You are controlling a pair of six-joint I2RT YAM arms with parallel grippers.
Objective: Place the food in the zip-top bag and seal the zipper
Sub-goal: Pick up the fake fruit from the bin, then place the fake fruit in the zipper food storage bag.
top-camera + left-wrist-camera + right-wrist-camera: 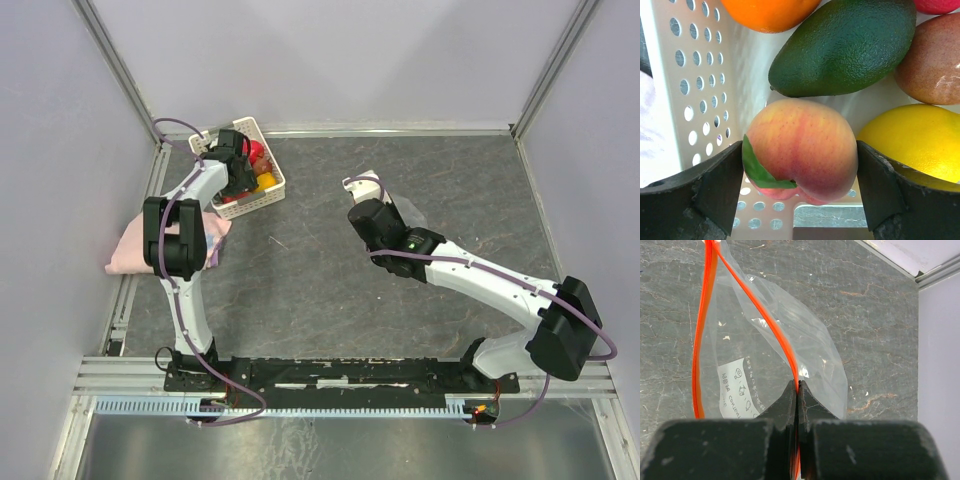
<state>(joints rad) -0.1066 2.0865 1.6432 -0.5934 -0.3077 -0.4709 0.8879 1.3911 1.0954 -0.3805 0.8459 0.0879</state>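
Observation:
My left gripper point(238, 160) is down inside the white perforated basket point(264, 132). In the left wrist view its fingers point(720, 190) press both sides of a peach toy with a green leaf point(802, 145). Around it lie a dark green avocado point(845, 50), an orange point(770, 12), a yellow fruit point(915, 140), a brownish fruit point(935, 60) and a red-pink one point(940, 4). My right gripper point(798, 387) is shut on the orange-red zipper strip point(750, 300) of the clear zip-top bag point(805, 340). It holds one lip so the mouth gapes, the other lip point(701, 340) hanging to the left.
A pink cloth point(130, 250) lies at the table's left edge beside the left arm. The basket wall point(670, 100) stands close to my left finger. Grey walls and metal rails point(380, 128) bound the dark table point(300, 290). The right arm point(470, 275) stretches across the right half.

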